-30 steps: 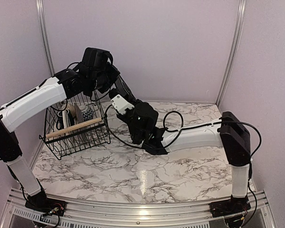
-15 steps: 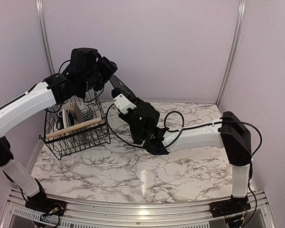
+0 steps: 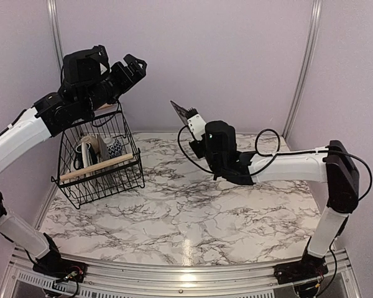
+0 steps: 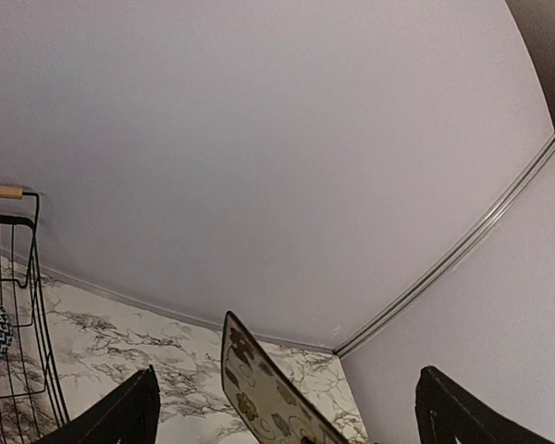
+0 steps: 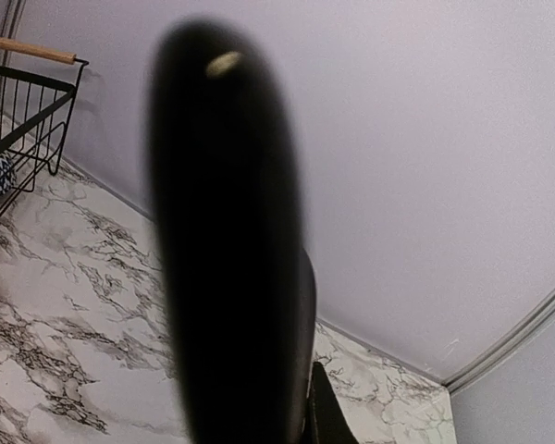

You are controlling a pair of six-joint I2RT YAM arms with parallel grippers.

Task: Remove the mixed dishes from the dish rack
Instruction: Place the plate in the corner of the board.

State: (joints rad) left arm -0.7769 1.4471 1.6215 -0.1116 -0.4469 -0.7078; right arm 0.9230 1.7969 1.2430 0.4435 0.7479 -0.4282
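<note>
The patterned square plate hangs in the air right of the dish rack, tilted on edge, with my right gripper shut on its lower edge. In the left wrist view its patterned face shows between my left fingers. In the right wrist view the plate is a dark blur hiding most of the jaws. My left gripper is open and empty, raised above the rack's back right corner. A cream bowl and a patterned bowl stand on edge in the rack.
The black wire rack with its wooden handle stands at the table's left side, by the left wall. Marble tabletop stretches in front of and right of it. The right arm's cable loops above its forearm.
My left gripper has opened, let go of the plate and lifted up and to the left. My right gripper has carried the plate to the right, away from the rack.
</note>
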